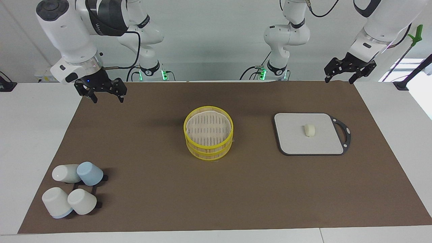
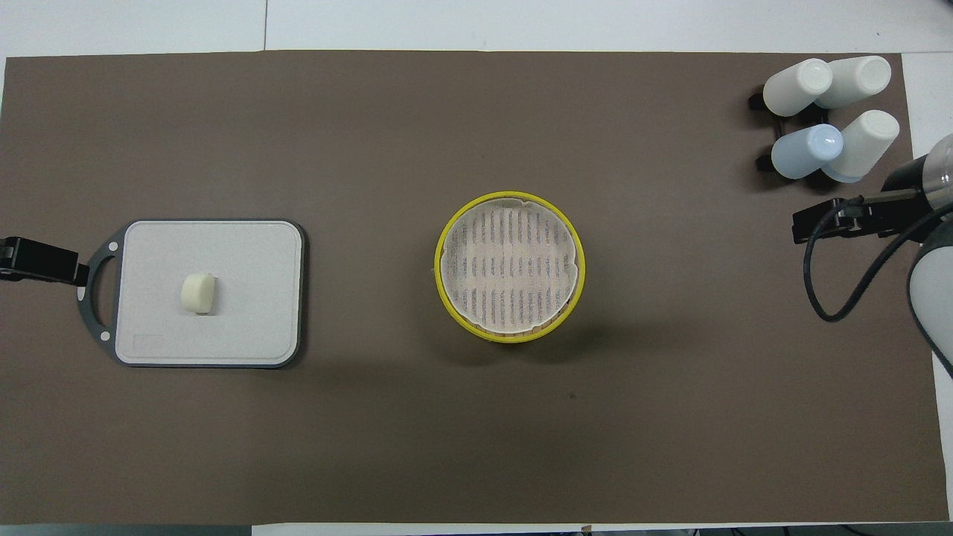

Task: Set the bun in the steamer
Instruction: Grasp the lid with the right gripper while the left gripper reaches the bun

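Facing view: both grippers are raised with fingers apart, and nothing is held.

The bun (image 1: 309,130) is seen on a grey cutting board (image 1: 290,141) toward the left arm's end, well apart from the steamer (image 1: 208,145) at the worktop's middle. Four cups (image 1: 75,189) are clustered by the corner farthest from the robots at the right arm's end. The left gripper (image 1: 349,70) and right gripper (image 1: 106,91) hang over the robots' edge; their spread fingers are also shown overhead, where the steamer's whitish liner is seen.

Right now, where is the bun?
The bun lies on the grey cutting board, toward the left arm's end of the table, beside the steamer.
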`<action>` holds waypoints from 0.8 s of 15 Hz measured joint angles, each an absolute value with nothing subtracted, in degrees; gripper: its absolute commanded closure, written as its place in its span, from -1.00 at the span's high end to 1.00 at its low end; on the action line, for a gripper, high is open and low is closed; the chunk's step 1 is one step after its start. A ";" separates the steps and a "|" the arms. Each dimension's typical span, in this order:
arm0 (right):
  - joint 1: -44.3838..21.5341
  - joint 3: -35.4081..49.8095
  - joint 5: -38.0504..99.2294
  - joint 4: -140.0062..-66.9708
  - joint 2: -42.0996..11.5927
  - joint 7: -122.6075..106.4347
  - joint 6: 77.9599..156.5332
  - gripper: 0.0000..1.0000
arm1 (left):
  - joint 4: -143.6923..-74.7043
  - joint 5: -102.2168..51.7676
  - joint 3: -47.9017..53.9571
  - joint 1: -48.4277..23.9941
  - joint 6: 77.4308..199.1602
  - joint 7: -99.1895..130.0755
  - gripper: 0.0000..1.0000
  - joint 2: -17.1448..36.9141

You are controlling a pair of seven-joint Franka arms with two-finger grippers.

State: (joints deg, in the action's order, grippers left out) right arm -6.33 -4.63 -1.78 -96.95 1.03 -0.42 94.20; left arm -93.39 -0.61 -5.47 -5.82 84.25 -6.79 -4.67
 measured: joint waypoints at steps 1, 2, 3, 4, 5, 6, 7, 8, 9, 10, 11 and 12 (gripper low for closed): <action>-6.33 -4.58 -1.78 -96.95 1.03 -0.42 94.20 1.00 | -93.39 -0.61 -5.47 -5.82 84.25 -6.79 1.00 -4.67; -6.31 -4.59 -1.78 -96.93 1.03 -0.42 94.20 1.00 | -93.39 -0.61 -5.47 -5.82 84.25 -6.79 1.00 -4.67; -6.31 -4.58 -1.78 -96.92 1.03 -0.42 94.20 1.00 | -93.39 -0.61 -5.47 -5.82 84.25 -6.79 1.00 -4.67; -6.32 -4.48 -1.75 -96.89 1.03 -0.42 94.20 1.00 | -93.39 -0.61 -5.47 -5.82 84.25 -6.79 1.00 -4.67; -6.33 -4.06 -1.25 -96.88 1.03 -0.42 94.24 1.00 | -93.39 -0.61 -5.48 -5.82 84.25 -6.79 1.00 -4.67; -6.36 -3.08 0.23 -96.86 1.03 -0.42 94.68 1.00 | -93.39 -0.61 -5.48 -5.82 84.25 -6.79 1.00 -4.67; -6.67 -1.55 2.57 -96.90 1.00 0.17 96.30 1.00 | -93.39 -0.61 -5.48 -5.82 84.25 -6.79 1.00 -4.67; -8.13 0.04 4.52 -96.94 0.71 2.79 99.20 1.00 | -93.39 -0.61 -5.48 -5.82 84.25 -6.79 1.00 -4.67; -11.33 1.07 5.43 -96.98 -0.11 7.18 102.01 1.00 | -93.39 -0.61 -5.48 -5.82 84.25 -6.79 1.00 -4.67; -16.23 1.49 5.52 -96.91 -1.85 12.80 105.09 1.00 | -93.39 -0.61 -5.48 -5.82 84.25 -6.79 1.00 -4.67; -21.48 1.74 4.99 -96.59 -4.52 18.54 108.67 1.00 | -93.41 -0.61 -5.48 -5.82 84.25 -6.79 1.00 -4.67; -26.09 1.92 3.77 -95.90 -7.86 23.77 112.13 1.00 | -93.59 -0.60 -5.48 -5.82 84.46 -6.79 1.00 -4.69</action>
State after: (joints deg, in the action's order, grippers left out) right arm -26.09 1.92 3.77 -95.90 -7.86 23.77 112.13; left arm -93.59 -0.60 -5.48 -5.82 84.46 -6.79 -4.69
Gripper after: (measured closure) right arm 0.000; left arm 0.000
